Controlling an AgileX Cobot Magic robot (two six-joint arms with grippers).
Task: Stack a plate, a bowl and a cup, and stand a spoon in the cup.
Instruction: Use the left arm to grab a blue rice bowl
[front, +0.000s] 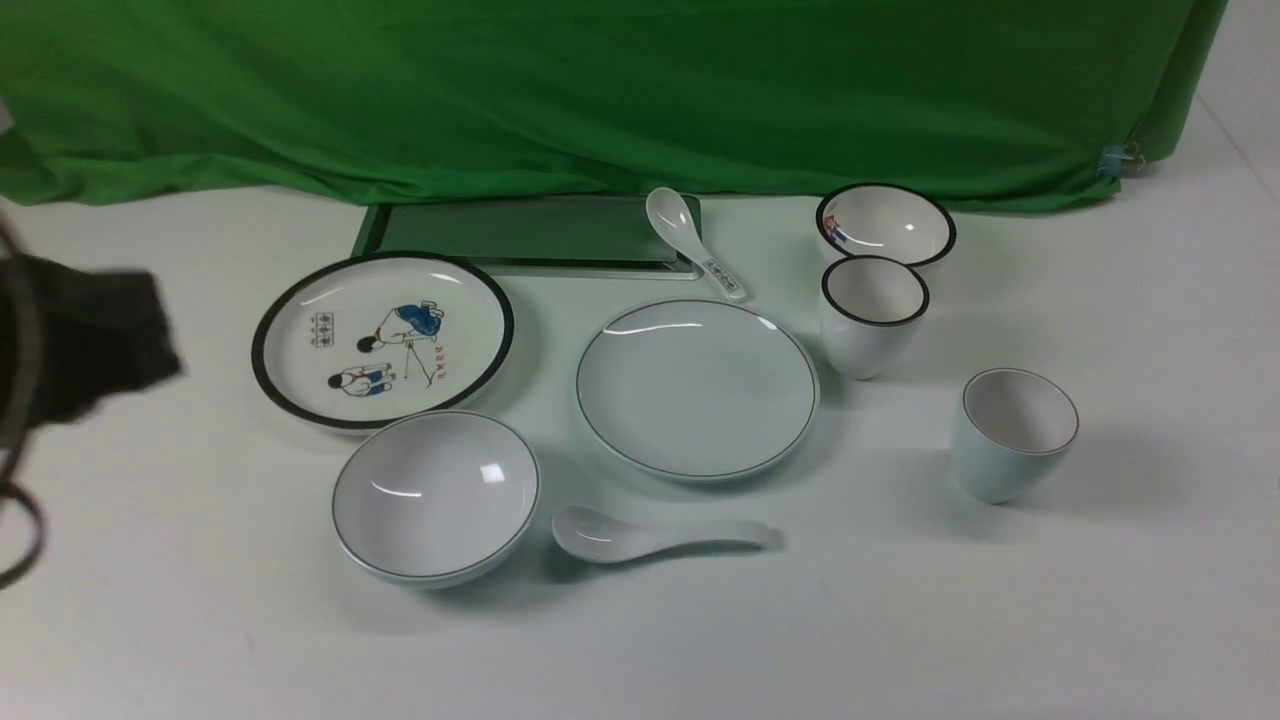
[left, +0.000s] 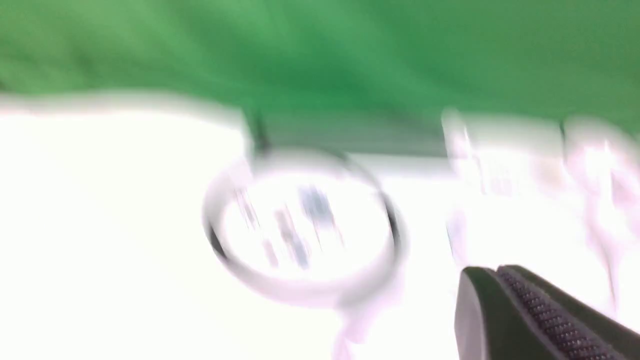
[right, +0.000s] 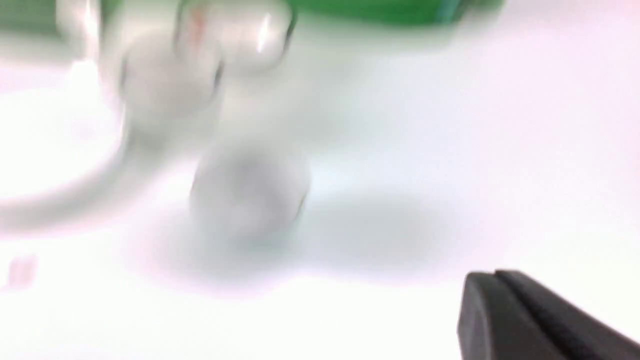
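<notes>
The plain plate (front: 697, 388) lies at the table's middle. Left of it and nearer to me stands the plain bowl (front: 435, 495). The all-white spoon (front: 650, 537) lies between them at the front, its handle pointing right. The pale blue cup (front: 1015, 432) stands upright at the right; it is a blur (right: 250, 192) in the right wrist view. My left gripper (left: 495, 272) is shut and empty, and my left arm (front: 85, 340) is a dark blur at the left edge. My right gripper (right: 492, 277) is shut on nothing, short of the cup, and does not appear in the front view.
A black-rimmed cartoon plate (front: 382, 338) lies at the back left; it is blurred (left: 300, 230) in the left wrist view. A printed spoon (front: 690, 240) rests on a dark tray (front: 520, 235). A black-rimmed cup (front: 872, 312) and small bowl (front: 885, 225) stand back right, before a green cloth (front: 600, 90).
</notes>
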